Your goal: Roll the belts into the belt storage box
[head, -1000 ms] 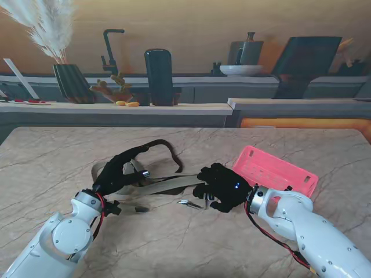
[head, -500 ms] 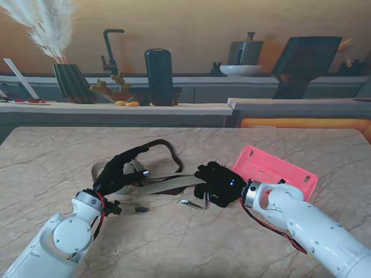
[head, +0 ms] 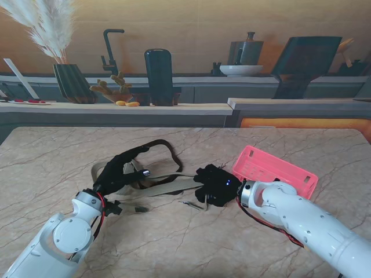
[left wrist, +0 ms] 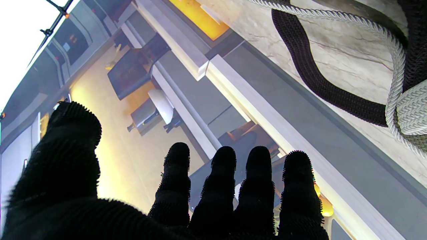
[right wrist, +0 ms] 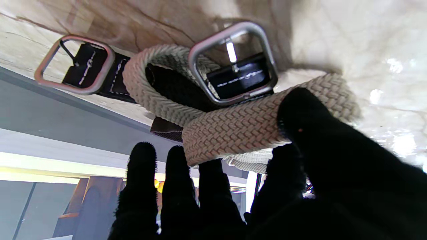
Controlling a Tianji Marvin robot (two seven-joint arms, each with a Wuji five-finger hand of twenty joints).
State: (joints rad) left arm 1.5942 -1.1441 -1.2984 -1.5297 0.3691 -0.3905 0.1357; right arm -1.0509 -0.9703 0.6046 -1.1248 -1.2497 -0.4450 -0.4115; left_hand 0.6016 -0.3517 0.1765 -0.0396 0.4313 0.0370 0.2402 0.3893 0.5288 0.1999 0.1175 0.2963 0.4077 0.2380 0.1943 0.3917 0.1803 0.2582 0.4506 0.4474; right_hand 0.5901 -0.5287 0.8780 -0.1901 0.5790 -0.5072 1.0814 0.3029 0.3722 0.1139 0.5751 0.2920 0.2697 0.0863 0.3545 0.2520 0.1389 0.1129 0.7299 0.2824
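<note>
Our right hand (head: 217,185) has slid left along the beige belt (right wrist: 233,130), pinching its first coil on the counter (head: 185,243); our left hand (head: 116,171) hovers open-fingered above the belts. Rolling has begun, the pink box (head: 275,171) waiting alongside.

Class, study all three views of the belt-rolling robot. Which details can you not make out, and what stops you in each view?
- Stand view: the right hand covers its grip on the beige belt.
- Stand view: the pink box interior is partly hidden by the right arm.
- Left wrist view: the black belt is cut off by the edge.
</note>
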